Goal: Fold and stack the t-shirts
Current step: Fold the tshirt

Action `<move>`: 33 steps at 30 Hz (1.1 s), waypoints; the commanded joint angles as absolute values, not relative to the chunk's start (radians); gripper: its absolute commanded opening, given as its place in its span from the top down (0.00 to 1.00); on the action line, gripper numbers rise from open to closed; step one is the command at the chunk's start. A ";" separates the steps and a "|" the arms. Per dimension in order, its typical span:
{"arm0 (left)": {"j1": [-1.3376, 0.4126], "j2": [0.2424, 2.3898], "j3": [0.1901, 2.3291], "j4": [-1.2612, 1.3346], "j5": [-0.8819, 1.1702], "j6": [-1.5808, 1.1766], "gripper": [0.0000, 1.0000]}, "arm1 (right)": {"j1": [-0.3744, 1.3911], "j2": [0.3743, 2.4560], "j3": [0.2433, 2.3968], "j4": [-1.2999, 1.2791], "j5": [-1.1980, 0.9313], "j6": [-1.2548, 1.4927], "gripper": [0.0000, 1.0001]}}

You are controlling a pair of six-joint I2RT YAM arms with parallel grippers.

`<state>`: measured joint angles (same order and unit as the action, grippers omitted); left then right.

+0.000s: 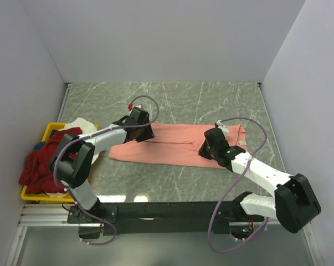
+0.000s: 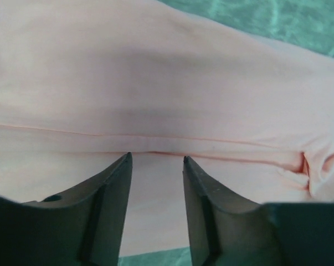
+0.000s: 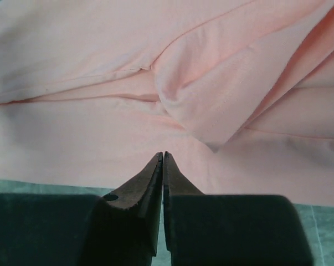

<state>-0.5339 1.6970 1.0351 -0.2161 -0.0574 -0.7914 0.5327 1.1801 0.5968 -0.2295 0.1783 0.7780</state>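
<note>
**Pink shirt spread on tabletop; left fingers open, right fingers closed.**

The salmon-pink shirt lies as a long, narrow band across the middle of the green marbled tabletop, with one arm at each end. The left fingers stand apart over the shirt's left end, just short of a straight seam, and nothing is caught between them. The right fingers are pressed together with only a hairline slit between them. Their tips are at the near part of the shirt's right end, below a folded flap and loose creases, and no cloth is visibly pinched. The dark red shirt is heaped in the yellow bin at the left edge of the tabletop, spilling over its side. The white shirt is bunched at the bin's far right corner, touching the red one.
</note>
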 commanded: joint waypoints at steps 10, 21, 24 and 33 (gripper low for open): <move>-0.802 1.752 1.242 -0.164 -0.026 -0.698 0.40 | 0.201 1.038 0.729 -0.377 0.145 0.663 0.58; -1.026 2.016 1.574 -0.296 -0.153 -0.603 0.41 | -0.124 1.285 0.827 -0.282 -0.086 0.647 0.58; -1.046 2.059 1.615 -0.328 -0.186 -0.595 0.42 | -0.169 1.345 0.845 -0.256 -0.112 0.647 0.58; -1.078 2.134 1.680 -0.336 -0.221 -0.549 0.44 | -0.218 1.430 0.841 -0.203 -0.155 0.649 0.59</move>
<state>-1.0607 2.1170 1.6073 -0.3363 -0.1860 -0.5880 -0.2073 1.4143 0.8024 -0.2588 -0.1257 0.6598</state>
